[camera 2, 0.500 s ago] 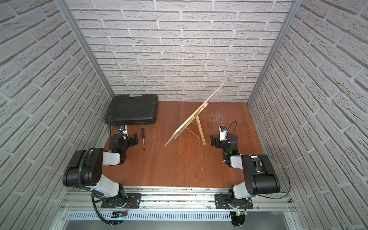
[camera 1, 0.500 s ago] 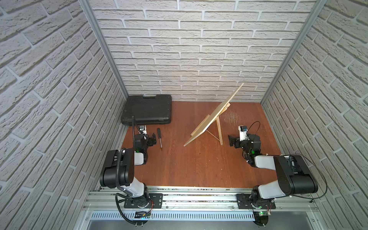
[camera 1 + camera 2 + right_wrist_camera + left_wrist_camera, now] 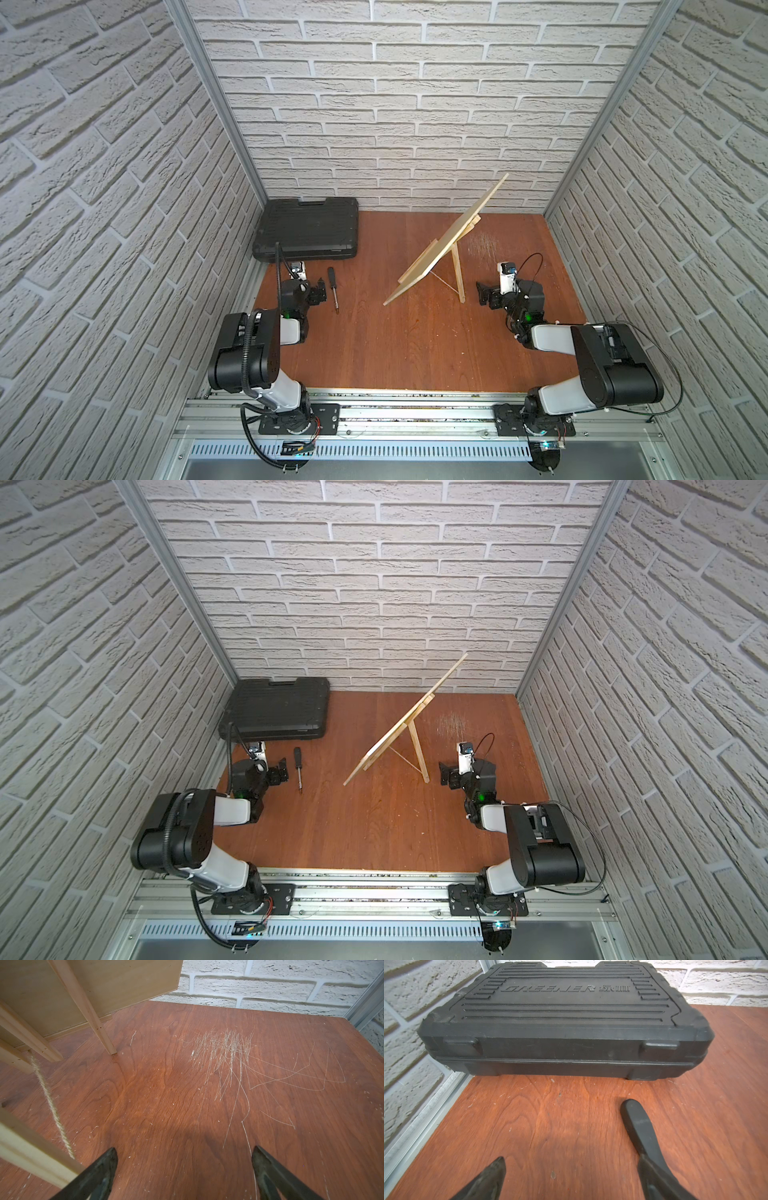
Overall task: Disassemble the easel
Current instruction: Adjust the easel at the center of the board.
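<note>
A closed black tool case (image 3: 307, 228) is recorded in the back left corner of the surface (image 3: 395, 340). Just in front of it, near the left edge, the left pincer (image 3: 564, 1136) is held low, its fingers set wide apart over bare wood and gripping nothing. A screwdriver (image 3: 333, 289) is laid flat just to its right, clear of it.

Right of centre, toward the back edge, the easel (image 3: 457, 270) is found standing. A pale board (image 3: 436, 251) is leaned on its front, and its rear leg (image 3: 31, 1151) is tied by a stretched cord (image 3: 47, 1095).

The right pincer (image 3: 185, 1150) is positioned just beside the foot of that leg, spread wide and empty. Contact with the leg is not made. Scratch marks (image 3: 224, 1051) are noted beyond it.
</note>
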Controlling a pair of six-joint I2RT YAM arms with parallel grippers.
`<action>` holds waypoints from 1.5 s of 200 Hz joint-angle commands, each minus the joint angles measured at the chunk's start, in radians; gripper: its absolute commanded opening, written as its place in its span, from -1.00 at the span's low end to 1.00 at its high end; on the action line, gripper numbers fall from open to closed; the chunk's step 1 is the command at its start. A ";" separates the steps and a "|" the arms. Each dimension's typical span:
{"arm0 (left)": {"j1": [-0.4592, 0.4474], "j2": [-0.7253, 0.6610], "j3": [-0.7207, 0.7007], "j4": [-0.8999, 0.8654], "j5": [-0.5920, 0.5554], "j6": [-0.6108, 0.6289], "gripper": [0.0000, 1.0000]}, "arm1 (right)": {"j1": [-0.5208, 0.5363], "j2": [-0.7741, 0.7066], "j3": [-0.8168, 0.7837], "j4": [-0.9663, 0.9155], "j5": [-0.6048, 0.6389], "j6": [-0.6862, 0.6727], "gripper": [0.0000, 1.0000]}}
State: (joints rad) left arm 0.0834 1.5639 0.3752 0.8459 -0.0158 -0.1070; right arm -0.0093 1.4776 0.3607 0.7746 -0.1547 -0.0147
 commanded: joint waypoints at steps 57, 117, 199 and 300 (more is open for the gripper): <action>-0.020 0.006 0.012 0.074 -0.039 0.016 0.97 | 0.008 0.003 0.015 0.045 -0.001 0.003 1.00; -0.053 -0.036 -0.051 0.159 -0.147 0.013 0.96 | 0.008 -0.058 0.022 0.000 -0.039 -0.011 1.00; -0.324 -0.614 -0.036 -0.047 -0.488 -0.051 0.97 | 0.022 -0.641 0.081 -0.442 0.087 0.223 1.00; -0.472 -0.701 0.454 -0.800 0.047 -0.402 0.97 | 0.019 -0.688 0.713 -1.595 -0.059 0.672 0.64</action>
State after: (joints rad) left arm -0.3782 0.8223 0.7273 0.3218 -0.2241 -0.4728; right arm 0.0067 0.7002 0.9104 -0.4850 -0.0341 0.5968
